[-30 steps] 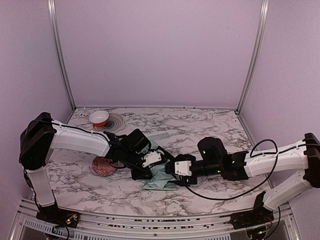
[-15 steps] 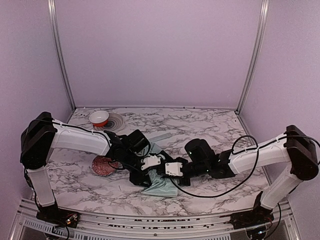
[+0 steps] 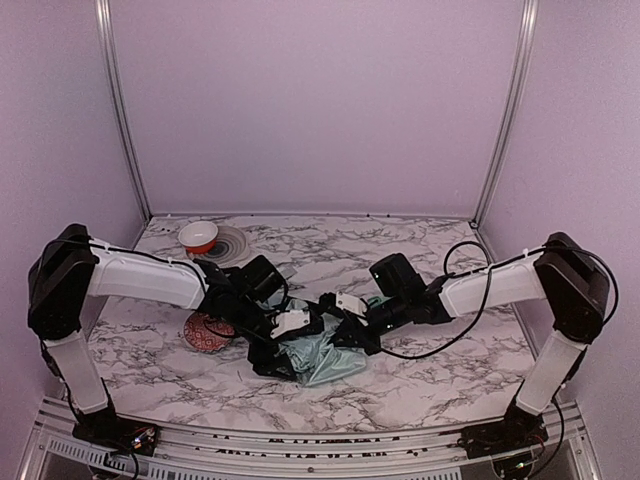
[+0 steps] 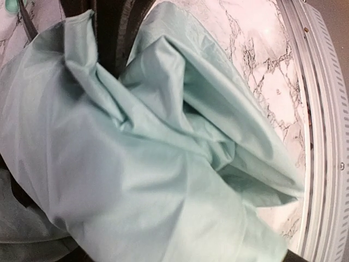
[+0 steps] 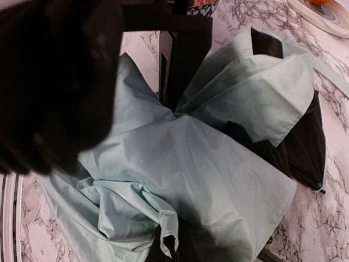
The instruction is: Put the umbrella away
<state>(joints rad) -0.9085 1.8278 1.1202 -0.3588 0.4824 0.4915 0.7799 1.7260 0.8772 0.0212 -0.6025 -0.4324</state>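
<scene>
The umbrella lies crumpled in the middle of the marble table, pale mint-green fabric with black lining showing. Both grippers meet over it. My left gripper presses into its left side; in the left wrist view the mint fabric fills the frame and hides the fingers, so their state does not show. My right gripper sits on the umbrella's right side. In the right wrist view a fold of the fabric runs down between its dark fingers, which are shut on it.
A red-and-white bowl rests on a pale plate at the back left. A red patterned bowl lies just on the near side of my left arm. The table's metal front rail runs close to the umbrella.
My right gripper has shut and come down lower. My left gripper slid nearer. The fabric has bunched up.
</scene>
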